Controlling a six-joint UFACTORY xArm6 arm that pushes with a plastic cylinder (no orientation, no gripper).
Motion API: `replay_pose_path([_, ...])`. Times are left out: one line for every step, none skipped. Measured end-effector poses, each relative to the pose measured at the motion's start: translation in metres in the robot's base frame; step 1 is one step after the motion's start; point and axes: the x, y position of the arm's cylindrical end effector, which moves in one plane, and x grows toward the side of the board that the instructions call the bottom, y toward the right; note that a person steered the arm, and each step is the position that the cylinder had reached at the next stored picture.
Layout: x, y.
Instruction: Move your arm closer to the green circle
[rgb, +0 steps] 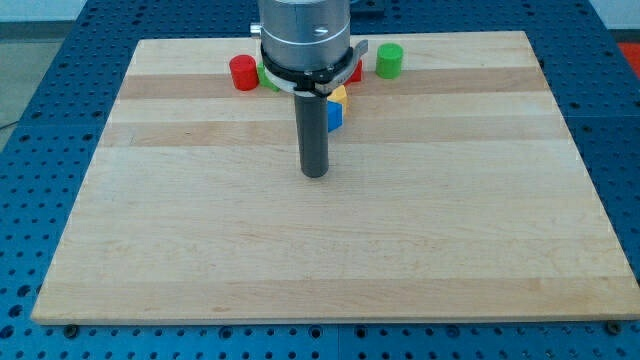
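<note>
The green circle (389, 60) is a short green cylinder standing near the view's top, right of centre, on the wooden board (200, 230). My tip (315, 174) rests on the board near its middle, well below and to the left of the green circle, touching no block. A red cylinder (243, 72) stands at the top left of my arm. A blue block (335, 116) and a yellow block (339, 94) sit just behind the rod, partly hidden by it. Another green block (268, 82) and a red block (355, 73) peek out from under the arm's body.
The arm's grey body (305, 35) covers the top centre of the board and hides parts of the blocks there. The board lies on a blue perforated table (40, 120).
</note>
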Motion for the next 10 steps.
replay_pose_path([0.001,0.004])
replay_pose_path([0.020,0.061])
replay_pose_path([0.003,0.131])
replay_pose_path([-0.043,0.188])
replay_pose_path([-0.098,0.251])
replay_pose_path([-0.161,0.295])
replay_pose_path([-0.215,0.295])
replay_pose_path([-0.232,0.247])
replay_pose_path([-0.226,0.174])
replay_pose_path([-0.189,0.123])
